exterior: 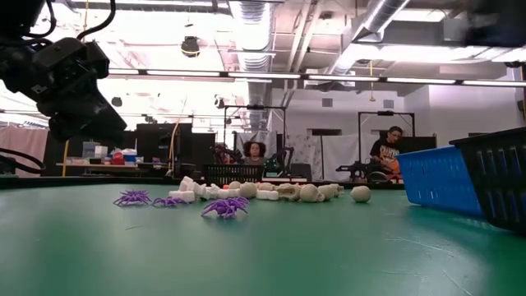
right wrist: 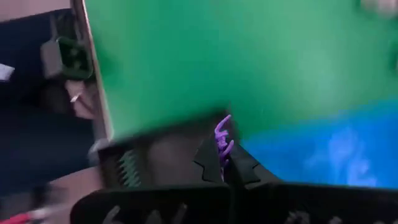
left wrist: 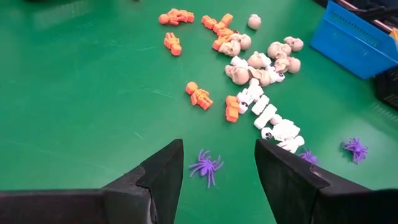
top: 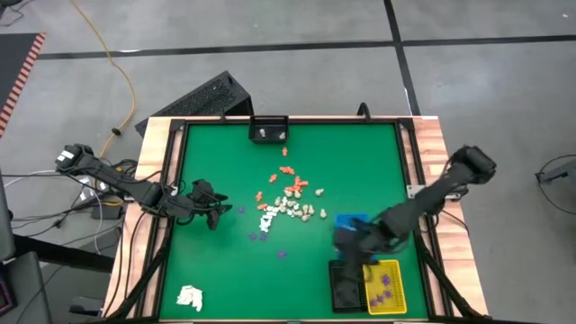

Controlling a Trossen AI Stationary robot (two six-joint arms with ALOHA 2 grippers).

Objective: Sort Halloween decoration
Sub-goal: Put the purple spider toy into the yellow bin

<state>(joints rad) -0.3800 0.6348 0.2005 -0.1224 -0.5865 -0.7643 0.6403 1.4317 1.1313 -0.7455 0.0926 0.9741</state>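
Note:
The Halloween decoration lies in a loose heap [top: 288, 202] mid-table: orange figures [left wrist: 199, 96], cream skulls [left wrist: 261, 61], white pieces [left wrist: 268, 117] and purple spiders [left wrist: 206, 167]. My left gripper [left wrist: 219, 149] hovers open at the table's left [top: 214, 209], with one spider on the cloth just beyond its fingertips. My right gripper [top: 353, 241] hangs above the blue tray [top: 353, 221] and black tray [top: 342, 286], shut on a purple spider [right wrist: 222, 138]. More spiders lie in the yellow tray [top: 385, 286]. My right gripper pinches the purple spider between its two fingertips [right wrist: 214, 163]; the spider's legs [right wrist: 224, 127] stick out past the tips. The fingers slant steeply down. The spider is lifted clear, above the black tray's edge [right wrist: 161, 146].
A white paper-like wad [top: 190, 297] lies at the near left corner. A small black box [top: 268, 132] sits at the far edge. The wooden frame [top: 430, 162] borders the green mat. People sit in the room beyond the table [exterior: 255, 152].

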